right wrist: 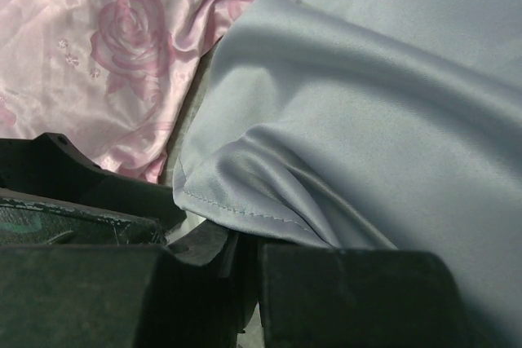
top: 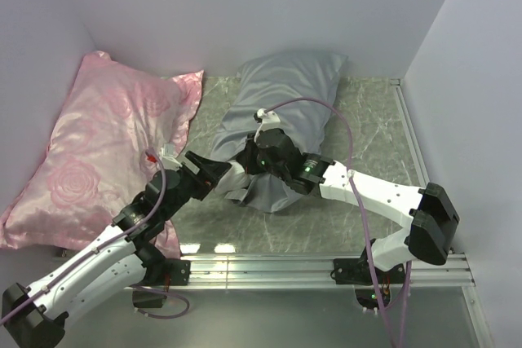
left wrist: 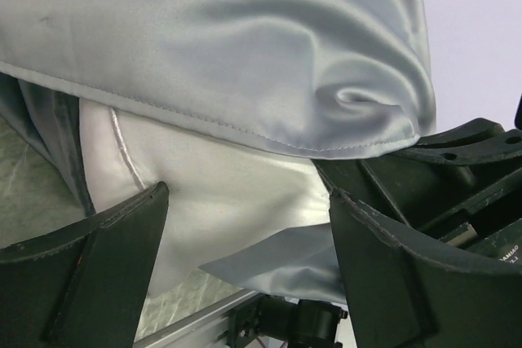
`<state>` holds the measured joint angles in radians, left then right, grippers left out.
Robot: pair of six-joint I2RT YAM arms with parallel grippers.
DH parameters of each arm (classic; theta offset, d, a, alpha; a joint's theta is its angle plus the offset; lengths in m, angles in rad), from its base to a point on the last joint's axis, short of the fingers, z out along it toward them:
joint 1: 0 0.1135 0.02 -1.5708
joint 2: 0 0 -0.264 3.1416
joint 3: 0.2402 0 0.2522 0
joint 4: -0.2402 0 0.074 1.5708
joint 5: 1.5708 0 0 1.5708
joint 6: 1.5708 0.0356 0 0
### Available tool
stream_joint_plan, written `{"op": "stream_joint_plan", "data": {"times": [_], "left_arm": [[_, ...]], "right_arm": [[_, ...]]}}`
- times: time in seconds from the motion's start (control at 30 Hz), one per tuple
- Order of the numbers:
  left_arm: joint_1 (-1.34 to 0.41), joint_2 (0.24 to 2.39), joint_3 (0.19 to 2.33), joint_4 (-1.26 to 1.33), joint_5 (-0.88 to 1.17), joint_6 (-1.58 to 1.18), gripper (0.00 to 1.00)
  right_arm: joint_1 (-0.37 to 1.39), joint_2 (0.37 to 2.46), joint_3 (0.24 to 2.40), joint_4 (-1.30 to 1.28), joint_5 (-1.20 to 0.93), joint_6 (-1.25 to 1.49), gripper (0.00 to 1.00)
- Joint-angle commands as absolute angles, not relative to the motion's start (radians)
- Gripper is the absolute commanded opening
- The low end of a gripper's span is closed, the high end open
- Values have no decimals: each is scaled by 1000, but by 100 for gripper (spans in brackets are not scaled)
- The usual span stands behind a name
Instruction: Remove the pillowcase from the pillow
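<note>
The grey-blue pillowcase (top: 285, 95) lies diagonally mid-table, still over most of the pillow. Its stitched hem (left wrist: 245, 132) is lifted, baring the white pillow (left wrist: 220, 201) at the near end. My right gripper (top: 251, 162) is shut on that hem, and the pinched seam (right wrist: 245, 213) shows just above its jaws (right wrist: 249, 254). My left gripper (top: 214, 174) is open. Its fingers (left wrist: 106, 258) stand either side of the bare pillow end (left wrist: 247, 193), with a loose pillowcase flap (left wrist: 285, 262) below between them.
A pink rose-patterned pillow (top: 106, 144) fills the left side, close beside my left arm. White walls enclose the back and both sides. A metal rail (top: 326, 265) runs along the near edge. The marbled tabletop (top: 367, 136) shows to the right of the pillowcase.
</note>
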<state>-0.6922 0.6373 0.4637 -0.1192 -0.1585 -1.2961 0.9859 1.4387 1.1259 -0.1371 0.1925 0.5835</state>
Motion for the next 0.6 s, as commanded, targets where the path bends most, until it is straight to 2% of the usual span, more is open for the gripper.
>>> {"op": "stream_joint_plan", "data": {"times": [0.0, 0.23, 0.57], "left_arm": [[-709, 627, 463, -150, -121, -1341, 86], [-709, 578, 506, -299, -149, -1353, 89], [-709, 561, 469, -282, -69, -1397, 91]], "right_arm": [[980, 1422, 1204, -15, 155, 598, 0], [980, 1402, 1187, -9, 201, 614, 0], [983, 1398, 1175, 22, 222, 640, 0]]}}
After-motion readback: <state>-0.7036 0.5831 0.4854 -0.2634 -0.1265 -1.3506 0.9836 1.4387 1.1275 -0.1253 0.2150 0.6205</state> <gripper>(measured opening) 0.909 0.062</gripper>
